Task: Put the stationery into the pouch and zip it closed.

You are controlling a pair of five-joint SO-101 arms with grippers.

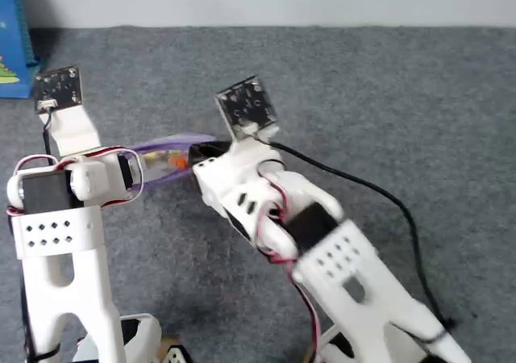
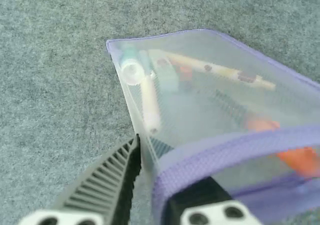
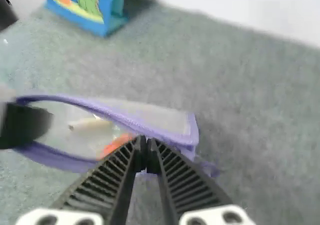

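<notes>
A translucent pouch [image 1: 165, 157] with a purple zip edge hangs above the grey carpet between the two arms. Inside the pouch [image 2: 200, 100] I see several pens and markers, among them a cream pen [image 2: 149, 102] and an orange one [image 2: 295, 157]. My left gripper [image 2: 152, 185] is shut on one end of the pouch, the purple band pinched between its fingers. At the other end, my right gripper [image 3: 146, 146] is shut, its tips on the purple zip edge [image 3: 125, 116]; what they pinch is hidden. The left gripper [image 3: 20, 125] appears as a dark shape on the pouch's far end.
A blue box [image 1: 12, 48] stands at the back left by the wall, also seen as the blue box [image 3: 85, 5] beyond the pouch. A black cable [image 1: 379, 194] trails across the carpet on the right. Grey carpet [image 1: 403, 97] spreads to the right and back.
</notes>
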